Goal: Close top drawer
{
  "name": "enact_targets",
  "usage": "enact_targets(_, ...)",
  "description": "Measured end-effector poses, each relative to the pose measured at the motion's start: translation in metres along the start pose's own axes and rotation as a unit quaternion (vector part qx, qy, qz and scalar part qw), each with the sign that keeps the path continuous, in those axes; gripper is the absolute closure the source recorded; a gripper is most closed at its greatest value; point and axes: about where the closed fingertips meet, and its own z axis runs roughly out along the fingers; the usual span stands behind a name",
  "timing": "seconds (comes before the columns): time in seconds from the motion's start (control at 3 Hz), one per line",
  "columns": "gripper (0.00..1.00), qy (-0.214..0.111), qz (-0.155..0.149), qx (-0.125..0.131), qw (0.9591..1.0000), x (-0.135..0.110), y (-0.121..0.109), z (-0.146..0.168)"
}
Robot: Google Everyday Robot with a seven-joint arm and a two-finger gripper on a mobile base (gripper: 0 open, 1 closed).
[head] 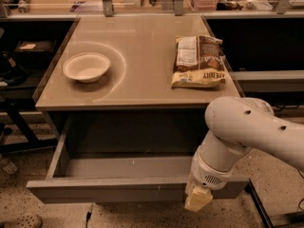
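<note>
The top drawer point(109, 191) is pulled far out below the table point(142, 46). Its flat grey front runs along the bottom of the frame.

The hand point(198, 199) is at the lower right, low against the right part of that front. It looks to be on the outer face or just before it, but I cannot confirm touch.

As I judge it, the step in hand is the push. It should go square to the front, straight toward the top of the frame, slow and even. Since the hand sits right of the middle, the drawer could skew on its runners, so moving toward the centre scratches first would be safer. Whether the hand is apart or together I cannot tell. It shows only as 1 pale block under the white wrist and holds nothing that I can see.

1 bowl point(86, 66) and 1 snack bag point(198, 61) lie on the table, well clear of the push.
</note>
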Motion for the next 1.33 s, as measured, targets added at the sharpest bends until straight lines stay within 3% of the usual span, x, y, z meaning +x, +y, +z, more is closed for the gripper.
enact_targets(0.33, 0.0, 0.0, 0.0, 0.0, 1.0, 0.0, 0.0, 0.0)
enact_targets(0.67, 0.0, 0.0, 0.0, 0.0, 1.0, 0.0, 0.0, 0.0)
enact_targets(1.0, 0.17, 0.0, 0.0, 0.0, 1.0, 0.0, 0.0, 0.0)
enact_targets(1.33, 0.41, 0.002, -0.006, -0.001, 1.0, -0.0032, -0.0065, 0.0012)
